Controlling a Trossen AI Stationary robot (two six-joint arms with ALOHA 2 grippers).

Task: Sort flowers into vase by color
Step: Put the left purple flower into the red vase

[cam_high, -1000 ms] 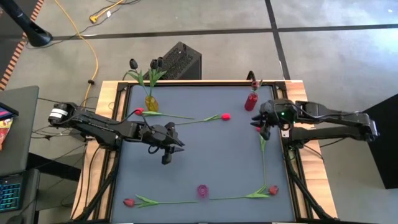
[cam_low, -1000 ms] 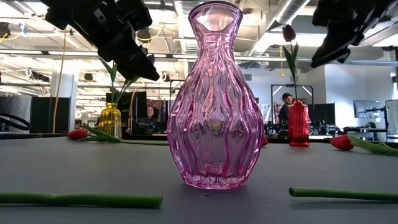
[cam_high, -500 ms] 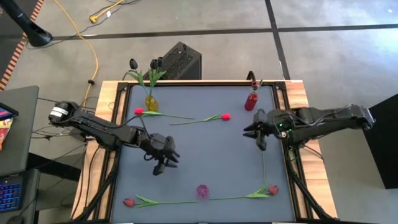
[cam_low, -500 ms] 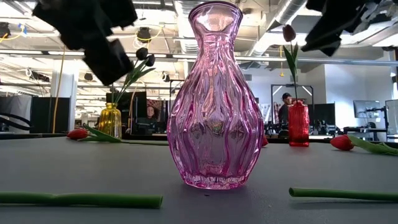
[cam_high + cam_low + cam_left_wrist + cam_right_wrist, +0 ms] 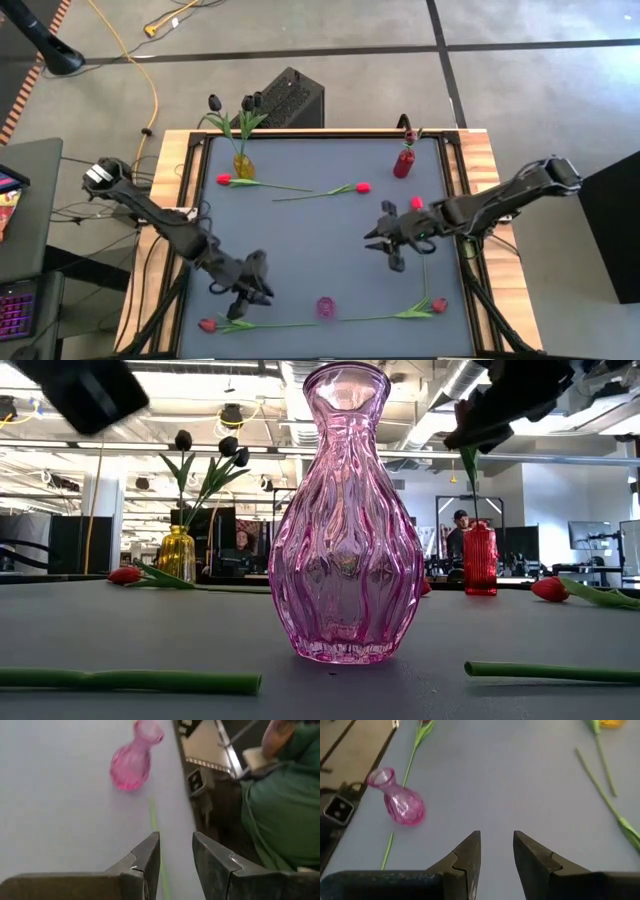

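My left gripper [image 5: 248, 298] is open and hovers near the table's near left corner, well above a red tulip [image 5: 207, 325] lying along the near edge; its stem [image 5: 156, 825] runs past the fingers toward the pink vase [image 5: 325, 307]. My right gripper [image 5: 388, 250] is open over the table's right middle, beside a red tulip [image 5: 415, 203] whose stem runs toward the near edge. The yellow vase [image 5: 242, 165] holds near-black tulips. The red vase [image 5: 403, 163] holds one dark crimson tulip. Both vases stand at the far edge.
Two more red tulips [image 5: 222, 180] [image 5: 363, 187] lie flat near the far edge, and another [image 5: 438, 305] lies at the near right corner. The pink vase [image 5: 345, 510] stands upright at the near middle. A person in green [image 5: 280, 815] sits beyond the near edge.
My left gripper has swung from the table's left middle toward the near edge and is now high over the near-left tulip. My right gripper has moved from beside the red vase toward the near edge and the table's middle. No flower or vase has moved.
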